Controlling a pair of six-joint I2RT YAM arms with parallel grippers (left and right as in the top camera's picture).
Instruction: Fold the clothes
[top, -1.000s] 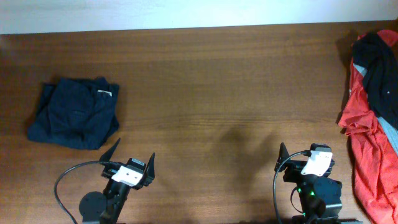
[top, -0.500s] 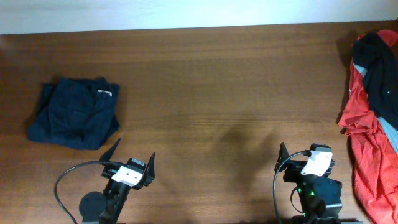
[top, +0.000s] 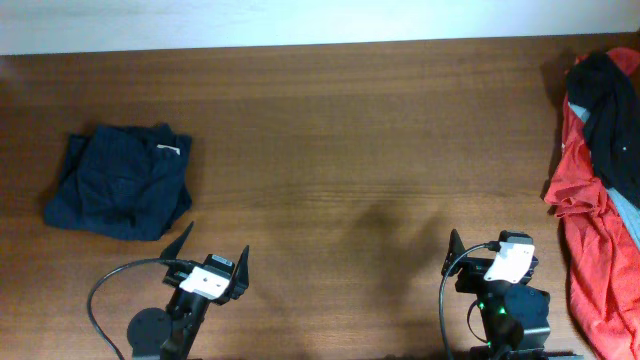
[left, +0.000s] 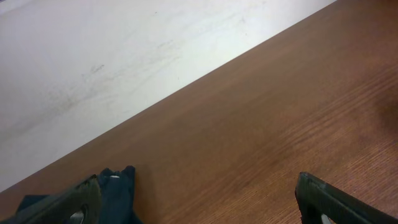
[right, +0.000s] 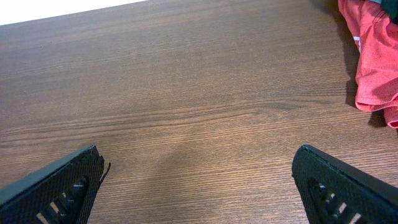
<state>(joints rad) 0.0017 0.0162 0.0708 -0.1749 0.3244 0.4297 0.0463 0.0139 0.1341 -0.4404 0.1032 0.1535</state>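
Observation:
A dark navy garment (top: 118, 182) with a white label lies folded at the table's left; its edge (left: 119, 186) shows in the left wrist view beside the left finger. At the far right lies a loose pile: a red-orange garment (top: 588, 225) (right: 373, 43), a black one (top: 612, 105) on top, and a pale grey-blue strip (top: 627, 212). My left gripper (top: 217, 241) (left: 202, 202) stands open near the front edge, right of the navy garment and apart from it. My right gripper (top: 490, 244) (right: 202, 186) is open over bare wood, left of the pile.
The brown wooden table (top: 340, 140) meets a white wall (left: 93, 62) at its far edge. A black cable (top: 105, 285) loops beside the left arm's base. The pile at the right runs off the frame's edge.

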